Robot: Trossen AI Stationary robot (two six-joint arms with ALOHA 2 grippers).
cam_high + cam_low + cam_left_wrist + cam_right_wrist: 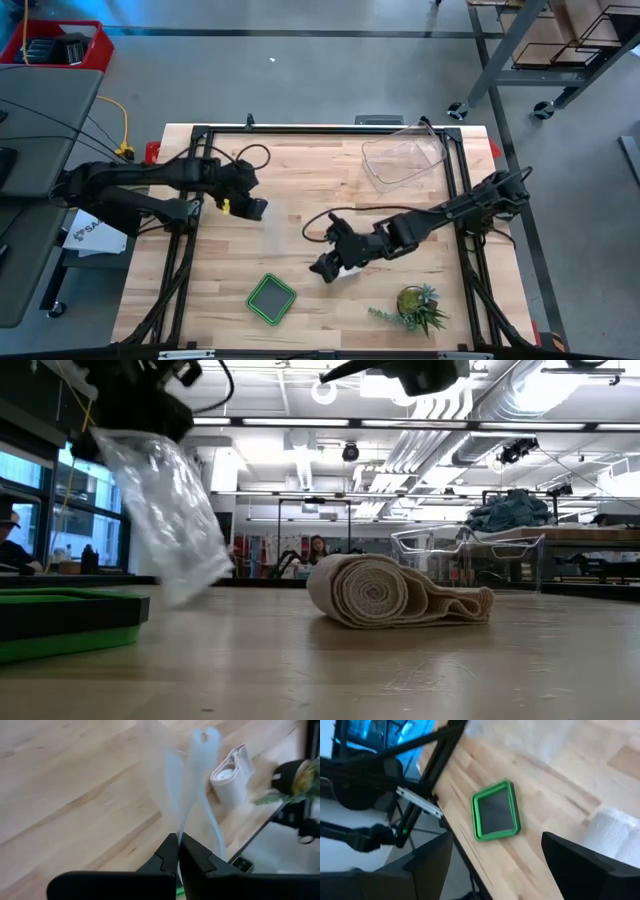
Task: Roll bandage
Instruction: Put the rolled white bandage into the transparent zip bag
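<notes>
Both grippers stood apart: right gripper released, jaws wide above the rolled bandage; left gripper clenched on a bag. Rolling looked unfinished; next, lower the right gripper to the bandage and close.

A matt, finely woven beige cloth bandage roll is being carried by a pale, smooth-sanded wooden bench; a glossy, crinkled clear plastic bag is being shown beside it.

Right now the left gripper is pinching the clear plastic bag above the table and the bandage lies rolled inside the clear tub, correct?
Not quite. The left gripper does pinch the plastic bag, but the bandage lies rolled on the bare table, apart from the tub, as the high view shows.
</notes>
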